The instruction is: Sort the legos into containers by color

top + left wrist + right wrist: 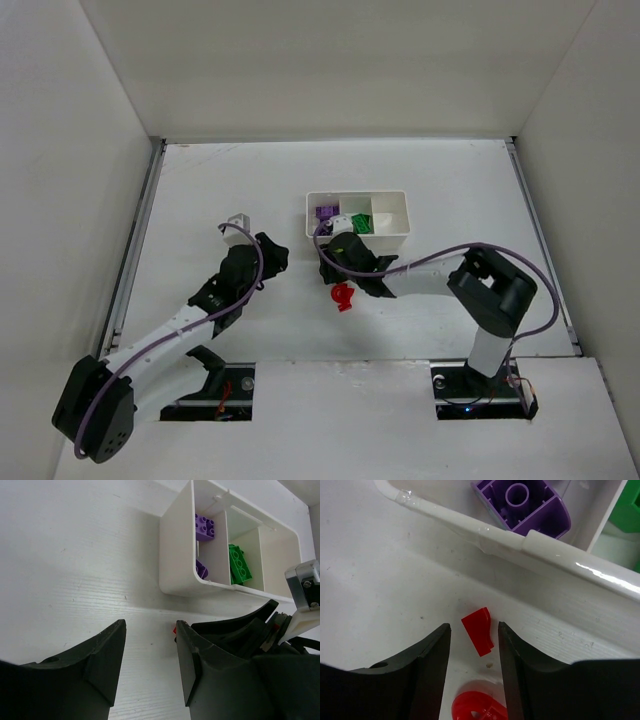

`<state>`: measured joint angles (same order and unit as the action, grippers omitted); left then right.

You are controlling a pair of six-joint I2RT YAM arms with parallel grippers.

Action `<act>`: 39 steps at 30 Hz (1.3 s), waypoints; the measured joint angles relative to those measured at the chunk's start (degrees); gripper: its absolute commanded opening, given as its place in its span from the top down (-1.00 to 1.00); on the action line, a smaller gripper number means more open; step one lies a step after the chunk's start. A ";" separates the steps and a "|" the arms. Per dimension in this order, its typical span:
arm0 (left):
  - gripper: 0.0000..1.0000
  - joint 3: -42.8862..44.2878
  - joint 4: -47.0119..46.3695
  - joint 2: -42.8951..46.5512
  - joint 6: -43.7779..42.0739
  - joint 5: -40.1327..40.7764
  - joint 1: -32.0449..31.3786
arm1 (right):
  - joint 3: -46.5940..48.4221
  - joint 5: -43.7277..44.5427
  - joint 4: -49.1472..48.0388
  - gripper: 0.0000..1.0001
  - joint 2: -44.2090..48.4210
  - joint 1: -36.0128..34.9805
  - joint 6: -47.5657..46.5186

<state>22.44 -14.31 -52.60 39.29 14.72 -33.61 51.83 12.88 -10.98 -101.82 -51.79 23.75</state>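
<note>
The white tray (392, 212) has purple legos (326, 214) in its left compartment and green legos (360, 222) in the middle one. My right gripper (338, 268) is open just in front of the tray. In the right wrist view its fingers (432, 650) straddle a small flat red lego (479, 630) lying on the table, not touching it. A curved red lego (480, 712) lies closer to the wrist and shows from above (343, 297). My left gripper (272, 255) is open and empty, left of the tray (177, 545).
White walls enclose the table on three sides. The right arm's gripper body (280, 630) lies close to my left gripper's right finger (200, 660). The tray's near wall (545, 550) stands just beyond the right fingertips.
</note>
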 measured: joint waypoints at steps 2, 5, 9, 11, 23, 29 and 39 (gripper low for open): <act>0.15 -0.42 -0.24 0.02 0.11 -0.83 0.76 | 0.57 0.68 0.13 0.17 -0.81 -0.24 -0.07; 0.15 -0.72 -0.55 0.24 0.28 -1.84 1.88 | 1.33 1.70 0.26 0.48 -2.10 -0.81 -0.28; 0.14 -1.18 -0.90 0.83 0.50 -2.58 2.60 | 1.81 3.56 0.33 0.65 -2.60 -1.88 -0.46; 0.10 -1.33 -0.94 0.98 0.59 -2.73 2.58 | 1.75 4.07 0.55 0.65 -2.19 -2.49 -0.46; 0.06 -1.38 -3.30 -3.45 0.48 -3.91 -6.58 | -2.89 4.74 0.70 0.60 28.46 2.60 -0.63; 0.08 1.62 -5.53 -13.42 -0.98 -4.22 -16.04 | -5.29 6.84 0.68 0.59 29.70 15.41 0.31; 0.08 7.15 -5.90 -21.86 -4.13 -1.20 -22.67 | -5.35 8.15 2.01 0.26 21.27 21.00 1.14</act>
<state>29.58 -20.21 -74.46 35.16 13.52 -56.27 46.48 21.04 -8.97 -80.55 -30.79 24.88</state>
